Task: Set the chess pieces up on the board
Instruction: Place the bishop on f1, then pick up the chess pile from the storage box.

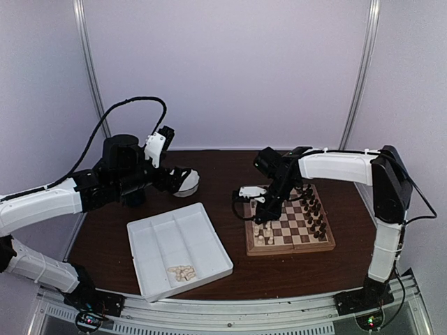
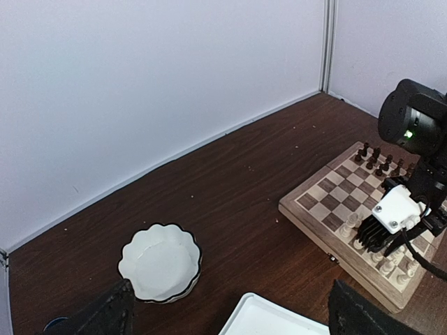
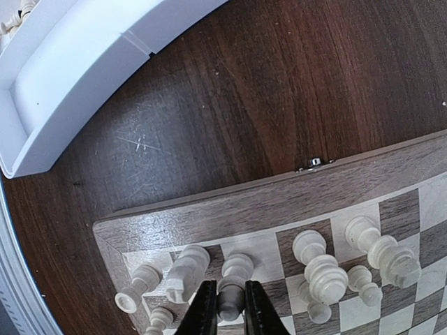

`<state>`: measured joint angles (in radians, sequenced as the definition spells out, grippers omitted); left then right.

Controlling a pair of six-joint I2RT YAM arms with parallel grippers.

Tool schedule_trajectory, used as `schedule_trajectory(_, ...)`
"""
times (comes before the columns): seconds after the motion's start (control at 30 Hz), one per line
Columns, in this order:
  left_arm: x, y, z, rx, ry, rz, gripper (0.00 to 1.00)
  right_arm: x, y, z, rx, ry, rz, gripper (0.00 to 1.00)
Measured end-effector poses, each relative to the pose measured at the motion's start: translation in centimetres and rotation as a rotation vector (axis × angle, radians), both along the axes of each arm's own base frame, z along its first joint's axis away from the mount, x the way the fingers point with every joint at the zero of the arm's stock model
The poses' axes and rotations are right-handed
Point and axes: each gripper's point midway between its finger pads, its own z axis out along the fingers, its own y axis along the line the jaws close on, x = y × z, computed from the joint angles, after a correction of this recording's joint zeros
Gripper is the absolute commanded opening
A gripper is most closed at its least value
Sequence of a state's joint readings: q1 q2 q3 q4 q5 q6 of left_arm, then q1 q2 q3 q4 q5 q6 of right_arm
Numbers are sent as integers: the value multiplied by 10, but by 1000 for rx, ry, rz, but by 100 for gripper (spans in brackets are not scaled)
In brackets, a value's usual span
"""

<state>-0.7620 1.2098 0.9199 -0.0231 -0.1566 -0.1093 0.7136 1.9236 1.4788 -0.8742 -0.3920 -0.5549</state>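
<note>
Chess pieces [image 3: 321,276] dot the board [image 3: 265,202]; right hand [image 3: 230,310] grips a cream piece [image 3: 236,269], left hand [image 2: 234,310] spread.

The right tool [image 3: 228,307] stood low in the crowded cream row, its fingers pinching one cream piece [image 3: 232,296]. Neighbours [image 3: 185,271] stood just beside it on one side and a tighter cluster [image 3: 325,279] on the other. The board's [image 1: 297,225] middle squares lay bare, walled along the right edge by the dark pieces [image 1: 316,211]. A bare strip of table [image 3: 209,125] ran between the board and the white tray [image 1: 174,237]. The left tool [image 1: 176,180], fingers spread wide, hung near the scalloped dish [image 2: 160,262], with bare table beyond it.
</note>
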Motion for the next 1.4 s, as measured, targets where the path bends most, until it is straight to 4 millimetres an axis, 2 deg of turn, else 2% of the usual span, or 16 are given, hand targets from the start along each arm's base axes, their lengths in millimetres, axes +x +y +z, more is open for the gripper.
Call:
schedule_trajectory(0.6,0,-1,0,1,0,-5,96,2,-2,-6,-14,-11,-9,30)
schedule_trajectory(0.7,0,0,-1,7,-1,-4,88,2,-4,-5,-20,-14,-12,31)
schedule_trajectory(0.73,0,0,-2,12,2,-1,83,2,-5,-3,-23,-17,-13,32)
schedule_trajectory(0.77,0,1,-4,20,9,2,71,2,-6,0,-24,-22,-15,34)
schedule_trajectory(0.83,-2,2,-17,81,90,4,69,3,-11,25,-3,-70,-21,35)
schedule_trajectory(0.9,-7,-2,-20,113,164,-23,67,4,-15,48,25,-112,-31,37)
schedule_trajectory(1.03,-32,-2,-27,132,315,-95,57,5,-29,96,110,-214,-62,39)
schedule_trajectory(1.13,-58,6,-50,175,468,-128,54,5,-42,112,157,-259,-97,40)
schedule_trajectory(1.27,-95,17,-88,243,659,-148,51,5,-52,105,162,-258,-118,41)
schedule_trajectory(1.4,-124,23,-130,318,809,-164,46,-1,-52,95,163,-232,-111,41)
